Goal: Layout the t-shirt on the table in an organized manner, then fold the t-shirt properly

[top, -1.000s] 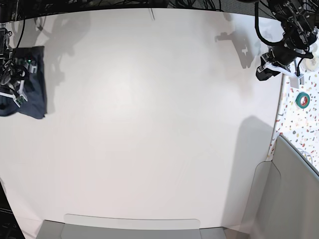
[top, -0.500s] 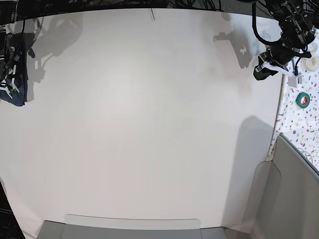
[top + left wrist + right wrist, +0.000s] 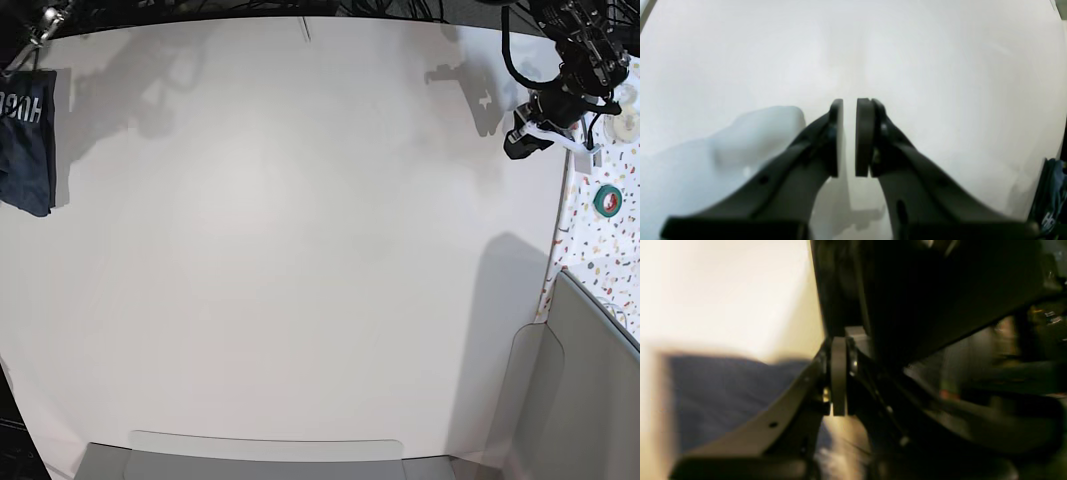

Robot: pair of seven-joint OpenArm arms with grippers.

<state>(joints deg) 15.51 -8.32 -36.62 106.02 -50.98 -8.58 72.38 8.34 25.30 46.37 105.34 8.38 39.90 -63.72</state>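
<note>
**Shirt folded at surface's left edge**

While my right gripper (image 3: 839, 380) stays clamped shut, the t-shirt (image 3: 27, 140) lies folded at the surface's (image 3: 300, 250) left edge, lettering now showing. The folding is done. White letters read mirrored, roughly "HUG"; uncertain. My left gripper (image 3: 849, 136) hovers slightly parted, empty.
</note>
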